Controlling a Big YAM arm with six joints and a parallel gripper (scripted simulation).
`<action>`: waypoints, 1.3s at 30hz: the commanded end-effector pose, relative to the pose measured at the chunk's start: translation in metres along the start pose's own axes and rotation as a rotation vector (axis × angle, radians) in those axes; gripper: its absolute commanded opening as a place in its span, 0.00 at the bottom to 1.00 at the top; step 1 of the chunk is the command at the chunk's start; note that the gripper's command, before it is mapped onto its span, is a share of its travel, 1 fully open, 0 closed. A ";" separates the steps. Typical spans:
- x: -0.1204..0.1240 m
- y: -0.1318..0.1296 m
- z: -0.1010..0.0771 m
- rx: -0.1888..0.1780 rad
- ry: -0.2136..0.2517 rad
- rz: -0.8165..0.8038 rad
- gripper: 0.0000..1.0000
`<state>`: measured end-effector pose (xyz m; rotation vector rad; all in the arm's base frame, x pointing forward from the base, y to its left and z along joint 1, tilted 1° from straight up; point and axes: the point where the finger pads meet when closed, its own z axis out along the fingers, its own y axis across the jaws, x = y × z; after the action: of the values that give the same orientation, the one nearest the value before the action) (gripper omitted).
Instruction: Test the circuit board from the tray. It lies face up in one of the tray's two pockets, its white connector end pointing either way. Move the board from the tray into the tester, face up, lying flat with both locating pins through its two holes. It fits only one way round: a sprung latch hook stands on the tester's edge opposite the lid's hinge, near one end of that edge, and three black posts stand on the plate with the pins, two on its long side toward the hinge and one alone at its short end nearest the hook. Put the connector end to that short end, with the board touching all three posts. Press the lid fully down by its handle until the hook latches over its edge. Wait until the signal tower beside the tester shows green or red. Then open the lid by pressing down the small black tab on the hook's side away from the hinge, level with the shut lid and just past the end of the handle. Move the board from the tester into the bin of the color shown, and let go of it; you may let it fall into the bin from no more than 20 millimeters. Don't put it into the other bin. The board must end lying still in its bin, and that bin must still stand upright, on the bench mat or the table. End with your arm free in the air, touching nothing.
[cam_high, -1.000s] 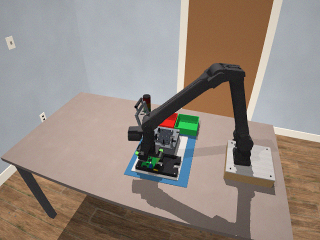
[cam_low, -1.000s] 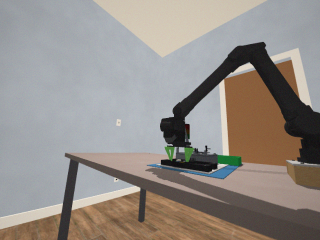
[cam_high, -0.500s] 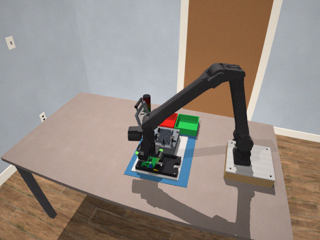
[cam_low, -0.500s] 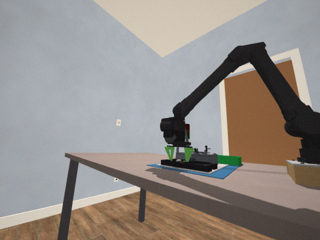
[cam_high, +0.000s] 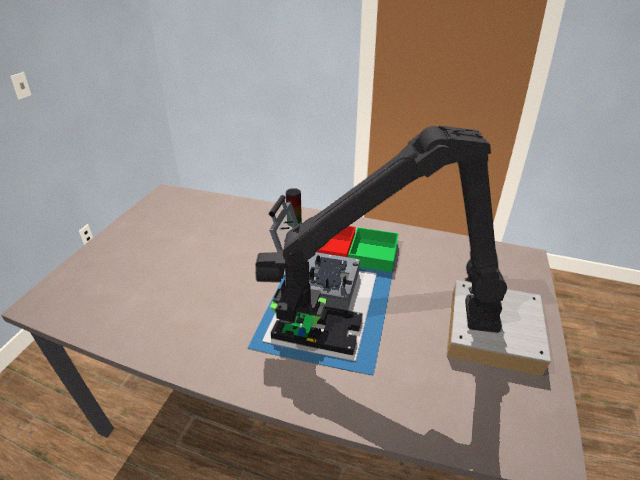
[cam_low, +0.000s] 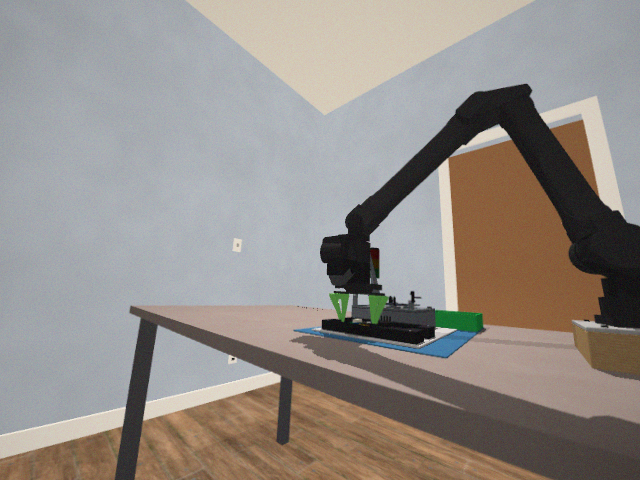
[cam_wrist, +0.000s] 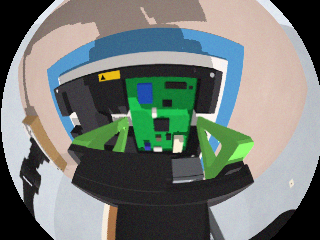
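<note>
The green circuit board (cam_high: 305, 324) (cam_wrist: 160, 110) lies face up in the left pocket of the black tray (cam_high: 341, 333) (cam_low: 398, 331) (cam_wrist: 86, 103). My gripper (cam_high: 298, 314) (cam_low: 357, 319) (cam_wrist: 162, 120) is open and points straight down over the board, with one green finger on each long side of it and the tips near the tray's top. The board is between the fingers. The tester (cam_high: 333, 276) (cam_low: 408, 312) stands behind the tray with its lid (cam_high: 279, 227) raised and its plate bare. The signal tower (cam_high: 293, 198) (cam_low: 374, 263) stands beside it.
A red bin (cam_high: 338, 242) and a green bin (cam_high: 374, 248) (cam_low: 460, 320) stand behind the tester. The tray and tester sit on a blue mat (cam_high: 372, 330) (cam_low: 444, 343) (cam_wrist: 74, 60). The tray's right pocket is empty. The arm's base block (cam_high: 498, 335) stands at the right.
</note>
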<state>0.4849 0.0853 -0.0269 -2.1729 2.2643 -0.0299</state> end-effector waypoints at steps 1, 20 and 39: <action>0.006 -0.006 -0.012 0.015 -0.002 0.005 0.92; 0.006 -0.006 -0.011 0.014 -0.002 0.005 0.92; 0.006 -0.006 -0.011 0.014 -0.002 0.006 0.81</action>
<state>0.4849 0.0853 -0.0269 -2.1729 2.2641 -0.0300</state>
